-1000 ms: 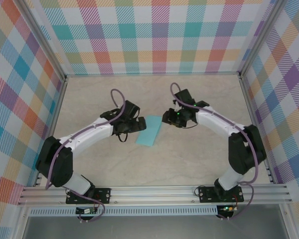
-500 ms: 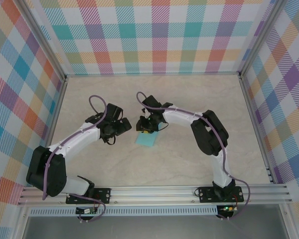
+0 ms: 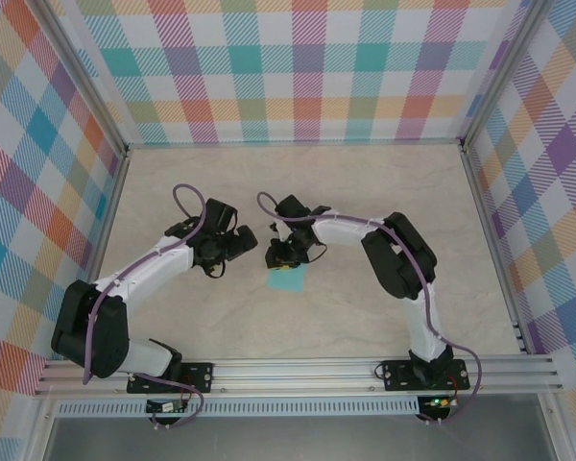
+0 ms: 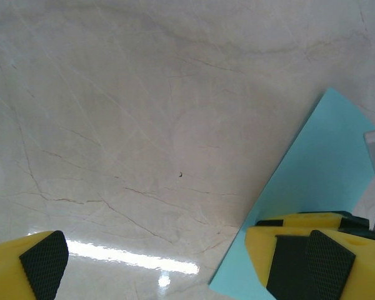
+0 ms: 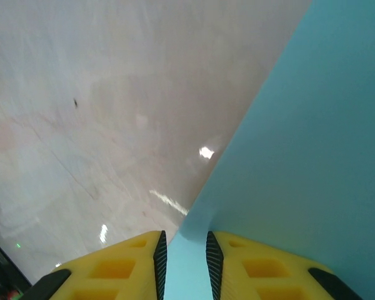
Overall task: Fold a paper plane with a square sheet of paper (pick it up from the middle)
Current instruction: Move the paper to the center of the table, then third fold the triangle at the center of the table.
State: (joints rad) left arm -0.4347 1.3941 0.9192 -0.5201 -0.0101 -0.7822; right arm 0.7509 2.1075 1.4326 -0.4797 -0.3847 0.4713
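The square sheet of paper (image 3: 286,280) is turquoise and lies folded on the marble tabletop, mostly covered by my right gripper (image 3: 282,257). In the right wrist view the paper (image 5: 300,144) spreads to the right. My right gripper (image 5: 186,265) stands low over its edge, its jaws a narrow gap apart with turquoise showing between them. My left gripper (image 3: 240,245) sits just left of the paper, wide open. In the left wrist view my left gripper (image 4: 181,272) has its right finger (image 4: 287,250) above the paper's (image 4: 325,169) near corner. The paper plane is out of view.
Bare marble tabletop (image 3: 365,192) surrounds the paper. Checked walls (image 3: 298,67) close in the back and both sides, and an aluminium rail (image 3: 298,370) runs along the near edge. The right arm's forearm (image 3: 394,250) reaches to the middle of the table.
My right arm has swung left from beside the paper to over it, and its jaws have narrowed. My left gripper has shifted a little left, off the paper, still wide open.
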